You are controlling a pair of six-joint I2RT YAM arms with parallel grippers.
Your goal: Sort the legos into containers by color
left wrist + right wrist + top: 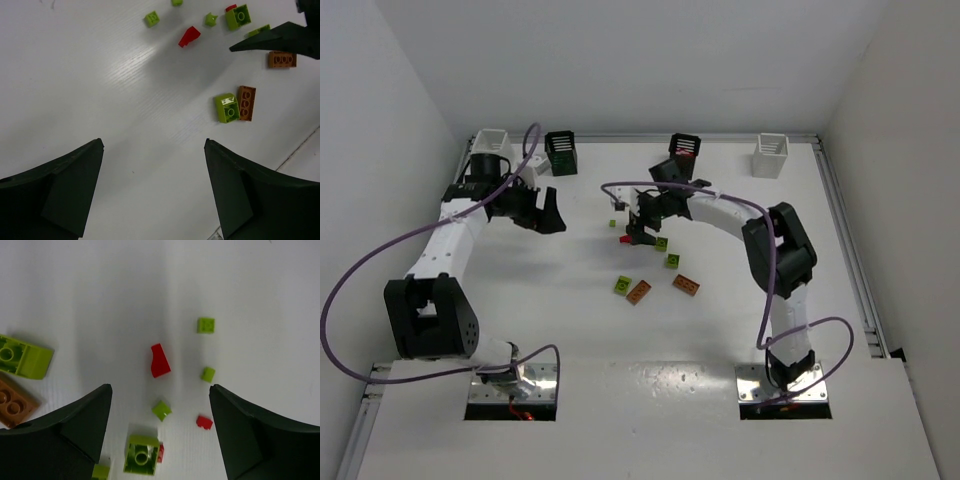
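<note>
Loose legos lie mid-table: a red wedge [624, 240], yellow-green bricks [661, 243] and two orange-brown bricks [638, 292]. My right gripper [638, 234] hovers open over them. Its wrist view shows the red wedge [160, 361], a small yellow-green piece [161, 410], a small red piece [204, 422] and a yellow-green brick [142, 455] between the fingers. My left gripper [546, 222] is open and empty, left of the pile, over bare table [152, 150]. Four bins stand along the back: white [492, 142], black [561, 152], black [685, 148], white [771, 155].
The left wrist view shows the red wedge [189, 36], a yellow-green brick [227, 107] beside an orange-brown one [246, 103], and a right gripper finger [280, 37] at the upper right. White walls enclose the table on three sides.
</note>
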